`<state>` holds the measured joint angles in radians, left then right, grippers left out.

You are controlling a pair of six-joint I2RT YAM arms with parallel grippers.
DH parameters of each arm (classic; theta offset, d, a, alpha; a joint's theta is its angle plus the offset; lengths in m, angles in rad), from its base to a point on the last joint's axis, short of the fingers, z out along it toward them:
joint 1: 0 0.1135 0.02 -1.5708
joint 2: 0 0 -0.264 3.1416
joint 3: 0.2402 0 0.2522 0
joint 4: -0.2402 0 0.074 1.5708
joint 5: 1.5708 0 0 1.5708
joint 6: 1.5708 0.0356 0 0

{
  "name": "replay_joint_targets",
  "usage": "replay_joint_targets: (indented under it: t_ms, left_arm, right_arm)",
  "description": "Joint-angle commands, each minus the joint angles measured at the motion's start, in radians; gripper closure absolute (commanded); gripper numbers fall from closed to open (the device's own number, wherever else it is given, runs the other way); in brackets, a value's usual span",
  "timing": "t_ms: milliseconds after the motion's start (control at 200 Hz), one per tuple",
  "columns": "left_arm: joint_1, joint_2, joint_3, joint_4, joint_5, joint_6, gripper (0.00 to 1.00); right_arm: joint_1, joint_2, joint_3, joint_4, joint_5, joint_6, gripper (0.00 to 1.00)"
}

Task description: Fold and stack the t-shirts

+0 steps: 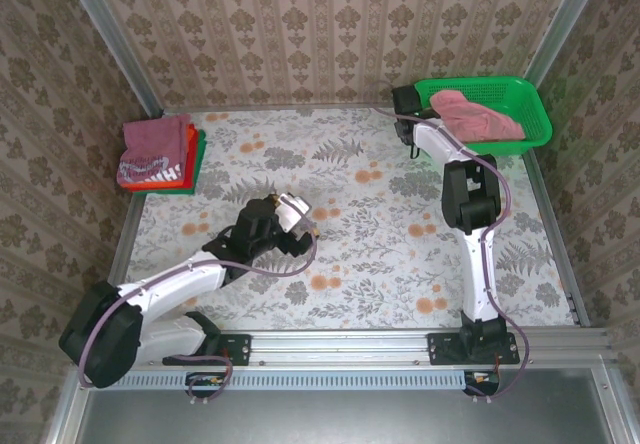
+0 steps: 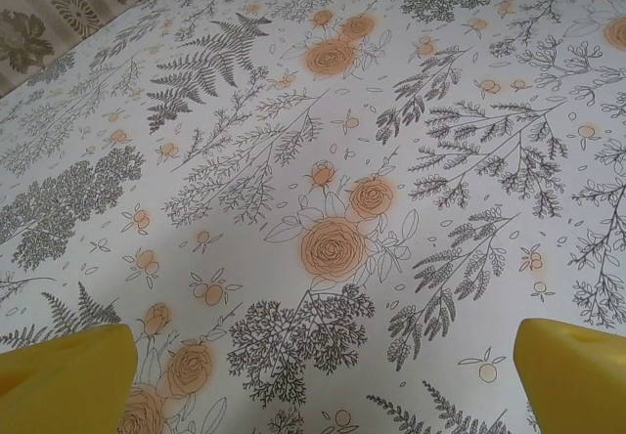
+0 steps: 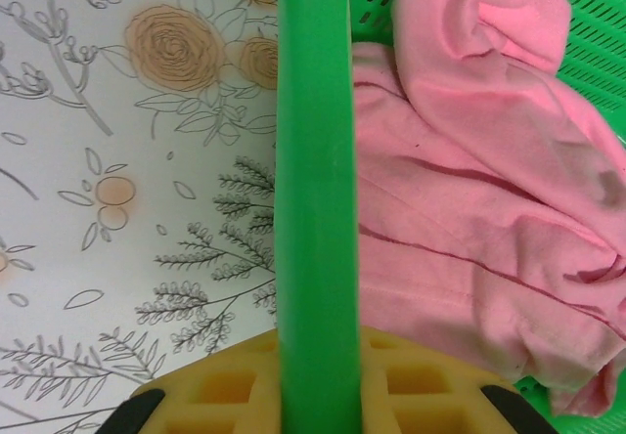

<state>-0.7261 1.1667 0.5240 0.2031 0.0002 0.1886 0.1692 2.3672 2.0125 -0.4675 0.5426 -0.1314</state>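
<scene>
A salmon-pink t-shirt (image 1: 476,116) lies crumpled inside the green mesh basket (image 1: 525,92) at the back right. My right gripper (image 1: 405,101) is at the basket's left rim. In the right wrist view the green rim (image 3: 313,160) runs straight between my yellow fingers (image 3: 215,387), which are shut on it, with the pink t-shirt (image 3: 469,199) just to the right. Folded t-shirts (image 1: 158,152), maroon on top of red-orange and green, are stacked at the back left. My left gripper (image 1: 298,216) hovers open over mid-table, and its wrist view shows its fingertips (image 2: 68,380) wide apart above bare cloth.
A floral tablecloth (image 1: 340,254) covers the table. Patterned walls close the back and sides, and a metal rail (image 1: 340,344) runs along the near edge. The basket sits in the back right corner against the wall.
</scene>
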Motion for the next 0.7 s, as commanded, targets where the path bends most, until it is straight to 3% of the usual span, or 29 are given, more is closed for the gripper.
replay_joint_targets:
  t_ms: [0,125,300,495,695]
  left_arm:
    - [-0.007,0.020,0.033,0.053,0.000,0.022,0.00]
    - [-0.005,0.063,0.046,0.090,0.015,0.023,0.00]
    - [-0.004,0.177,0.116,0.175,0.097,0.001,0.00]
    - [-0.011,0.367,0.265,0.254,0.221,-0.038,0.00]
    - [-0.022,0.485,0.384,0.308,0.305,-0.060,0.00]
  right_arm:
    - [-0.008,-0.003,0.037,-0.020,-0.026,0.017,0.72]
    - [-0.006,-0.073,0.029,-0.045,-0.158,0.074,0.43]
    - [-0.012,-0.248,-0.101,0.029,-0.311,0.147,0.14]
    - [-0.088,-0.364,-0.194,0.078,-0.383,0.249,0.06]
    - [-0.222,-0.265,-0.100,0.036,-0.391,0.279,0.06]
